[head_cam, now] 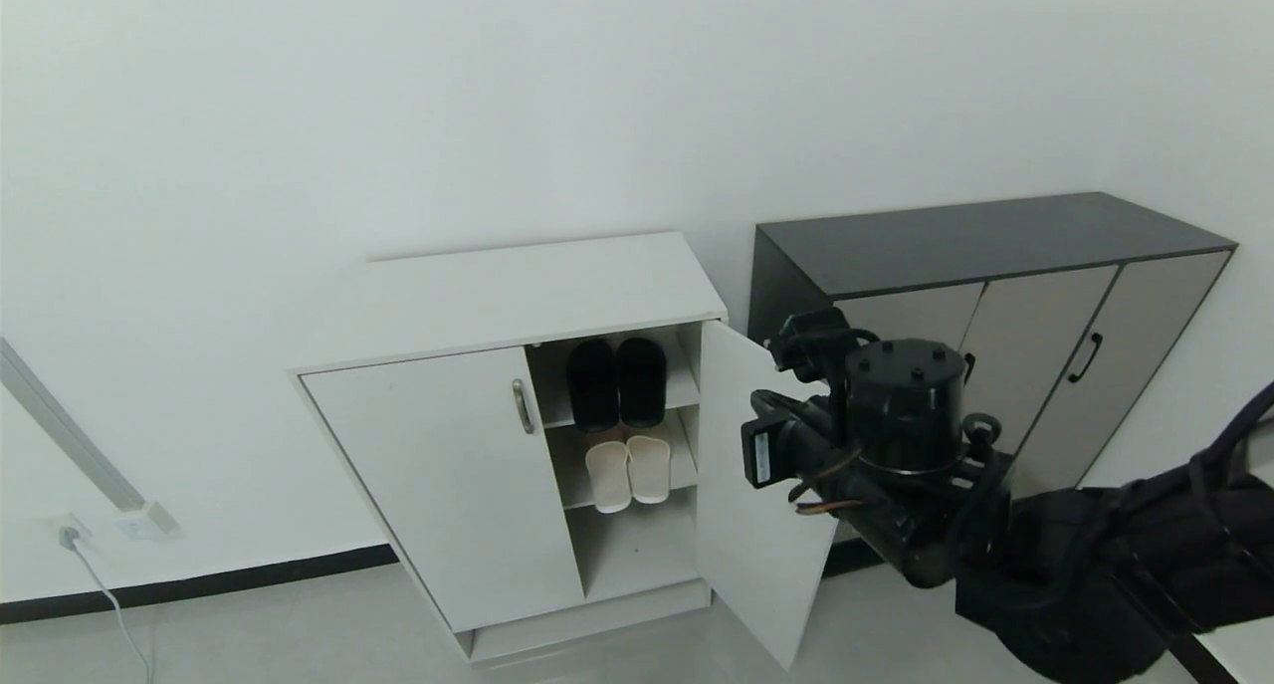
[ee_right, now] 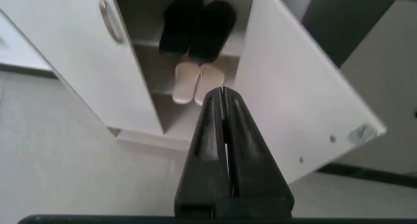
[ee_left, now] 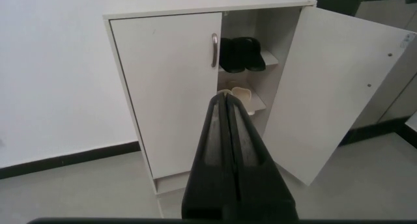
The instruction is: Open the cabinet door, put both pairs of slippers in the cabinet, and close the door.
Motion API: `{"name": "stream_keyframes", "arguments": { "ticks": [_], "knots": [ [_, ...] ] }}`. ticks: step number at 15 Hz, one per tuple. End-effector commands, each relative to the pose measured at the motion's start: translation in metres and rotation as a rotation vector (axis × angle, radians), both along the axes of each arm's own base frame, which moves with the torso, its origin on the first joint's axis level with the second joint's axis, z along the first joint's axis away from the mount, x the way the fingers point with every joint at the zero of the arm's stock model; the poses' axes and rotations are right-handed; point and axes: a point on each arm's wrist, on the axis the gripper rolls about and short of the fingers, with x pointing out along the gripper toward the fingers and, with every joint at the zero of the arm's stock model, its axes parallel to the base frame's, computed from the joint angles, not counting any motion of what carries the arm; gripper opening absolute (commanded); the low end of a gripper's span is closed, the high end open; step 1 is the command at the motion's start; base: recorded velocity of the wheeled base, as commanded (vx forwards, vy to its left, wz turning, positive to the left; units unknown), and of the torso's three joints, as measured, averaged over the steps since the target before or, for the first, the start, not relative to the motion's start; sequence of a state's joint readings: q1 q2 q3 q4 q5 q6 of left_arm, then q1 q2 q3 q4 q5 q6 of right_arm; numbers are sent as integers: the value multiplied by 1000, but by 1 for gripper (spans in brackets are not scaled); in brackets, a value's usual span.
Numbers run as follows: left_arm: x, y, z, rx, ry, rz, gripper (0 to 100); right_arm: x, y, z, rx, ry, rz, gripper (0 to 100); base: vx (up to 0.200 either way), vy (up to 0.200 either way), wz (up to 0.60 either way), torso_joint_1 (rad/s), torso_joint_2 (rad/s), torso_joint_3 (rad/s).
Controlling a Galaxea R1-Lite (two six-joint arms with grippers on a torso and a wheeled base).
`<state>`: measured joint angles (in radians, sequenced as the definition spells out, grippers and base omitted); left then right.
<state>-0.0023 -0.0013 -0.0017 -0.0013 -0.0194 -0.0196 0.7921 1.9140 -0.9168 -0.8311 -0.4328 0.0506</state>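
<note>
White wall (head_cam: 398,97) backs the cabinet (head_cam: 518,286), door (head_cam: 746,485) ajar at three o'clock. My left gripper (ee_left: 226,97) and right gripper (ee_right: 223,90) are clenched, empty. Inside, black slippers (head_cam: 617,380) sit shelved, twelve o'clock from cream slippers (head_cam: 627,472).

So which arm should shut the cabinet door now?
Probably right. The right arm is beside the open door in the head view, and the right tool aims near that door. The left tool faces the cabinet's middle.
</note>
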Motion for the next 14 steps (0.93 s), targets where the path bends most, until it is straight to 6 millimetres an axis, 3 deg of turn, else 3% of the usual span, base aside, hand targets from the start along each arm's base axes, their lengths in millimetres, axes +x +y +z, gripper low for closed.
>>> {"name": "stream_keyframes", "arguments": {
  "ticks": [1,4,7,11,13,14],
  "knots": [
    [0,0,0,0,1,-1,0,30,-9,22,4,-14,-73,0,0,0,0,0,0,0],
    [0,0,0,-2,1,0,0,60,-20,52,0,-2,-133,0,0,0,0,0,0,0],
    [0,0,0,-2,1,-1,0,85,-31,58,-2,6,-164,0,0,0,0,0,0,0],
    [0,0,0,0,1,-1,0,126,-48,39,-1,29,-225,0,0,0,0,0,0,0],
    [0,0,0,-2,1,-1,0,134,-54,34,-3,38,-234,0,0,0,0,0,0,0],
    [0,0,0,-2,1,0,0,147,-58,22,-12,56,-250,0,0,0,0,0,0,0]
  ]
}}
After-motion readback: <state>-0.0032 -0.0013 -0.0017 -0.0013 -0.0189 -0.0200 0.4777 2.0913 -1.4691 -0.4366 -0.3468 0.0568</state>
